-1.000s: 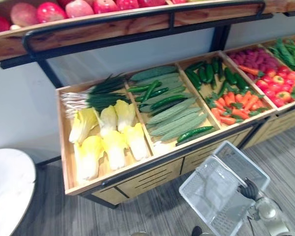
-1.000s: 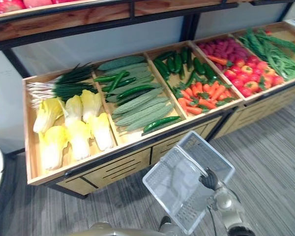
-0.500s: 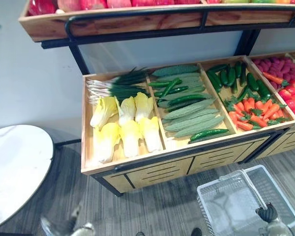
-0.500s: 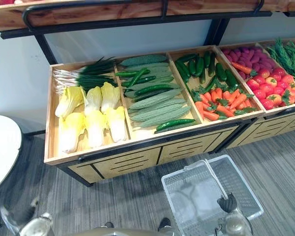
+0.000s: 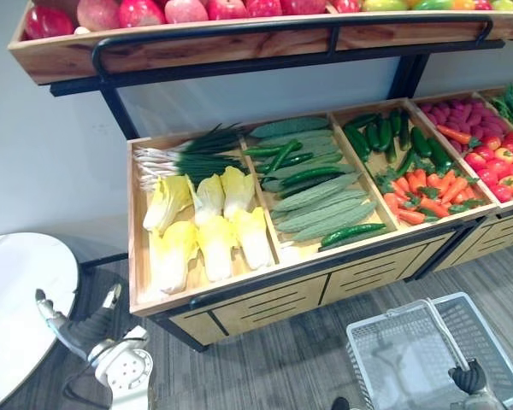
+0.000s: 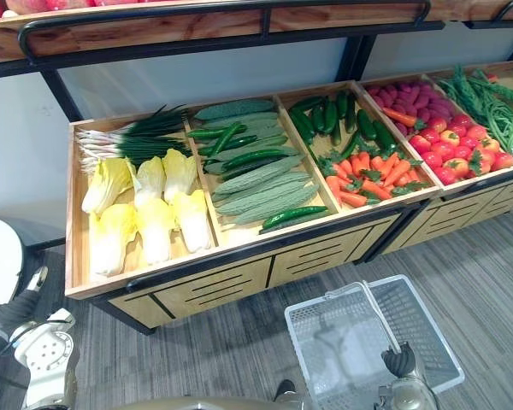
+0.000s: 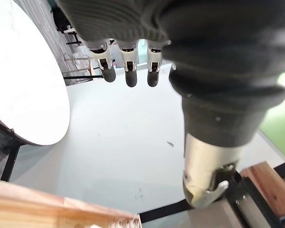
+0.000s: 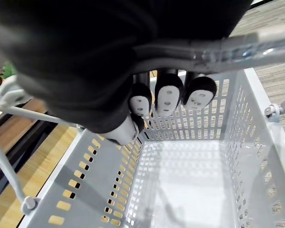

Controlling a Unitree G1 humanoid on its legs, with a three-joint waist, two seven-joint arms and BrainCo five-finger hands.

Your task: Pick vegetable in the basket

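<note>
Cabbages [image 5: 201,231] are laid in the wooden crate [image 5: 136,248], long axes pointing away, ahead of and above the released, nearer left hand [image 5: 87,329]; the white basket [image 6: 312,342] is clasped by its handle in the right hand [image 6: 399,360].

The two head eyes look steeply down, sharing the vegetable stand [image 5: 138,256] and white basket [image 6: 321,337]. Left wrist camera looks along the left hand [image 7: 128,61] toward the round white table [image 7: 23,95]; right wrist camera, very close, into the basket.
</note>
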